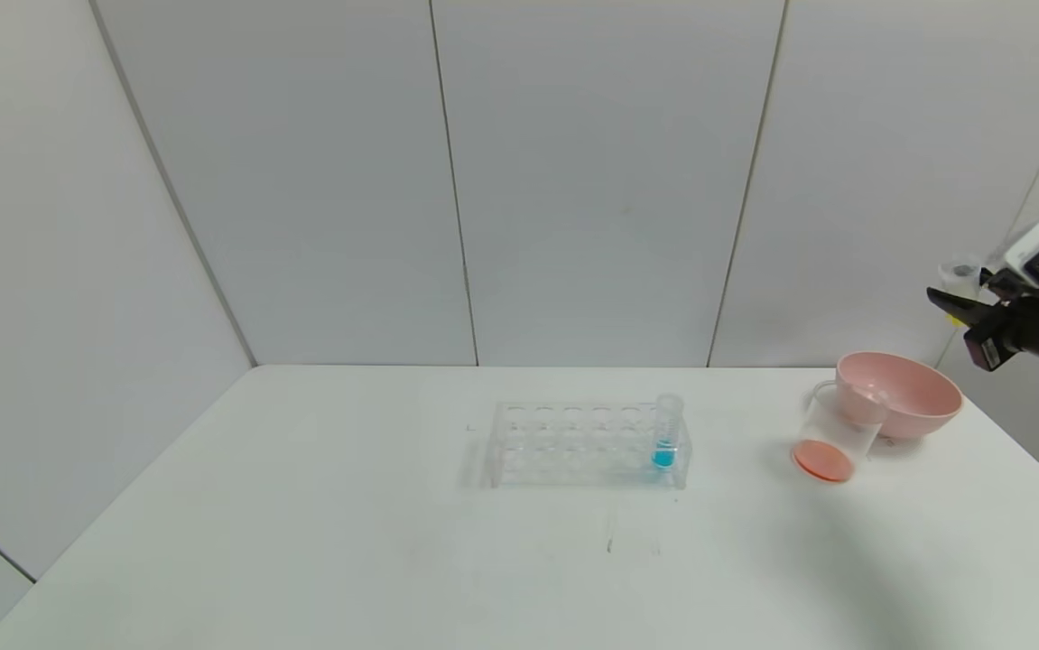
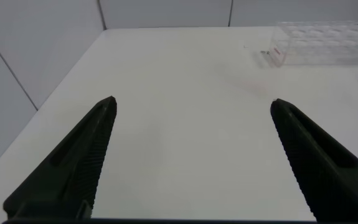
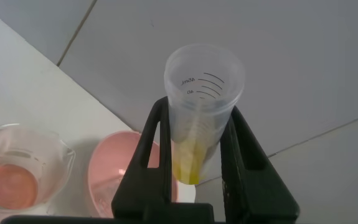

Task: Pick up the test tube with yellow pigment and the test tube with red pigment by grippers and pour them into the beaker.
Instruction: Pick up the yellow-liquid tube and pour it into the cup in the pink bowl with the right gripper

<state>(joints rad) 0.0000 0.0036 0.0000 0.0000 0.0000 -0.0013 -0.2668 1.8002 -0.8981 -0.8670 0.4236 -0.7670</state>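
1. Right claw [image 3: 194, 140] grips the test tube with yellow pigment [image 3: 200, 106], raised at 3 o'clock above the pink bowl [image 1: 903, 390], probably poised for pouring.
2. The tube is clear and graduated, with yellow liquid low inside.
3. The beaker [image 1: 835, 442], at 9 o'clock of the bowl, holds red-orange liquid, suggesting the red was already poured.
4. Left claw [image 2: 194, 162] hangs open over the surface [image 1: 302, 542], apparently idle.
5. The rack [image 1: 582, 442] keeps only a blue-tipped tube [image 1: 666, 433].

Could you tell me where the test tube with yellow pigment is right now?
The test tube with yellow pigment is clamped in the right hand, raised at the head view's far right, above the pink bowl and the beaker.
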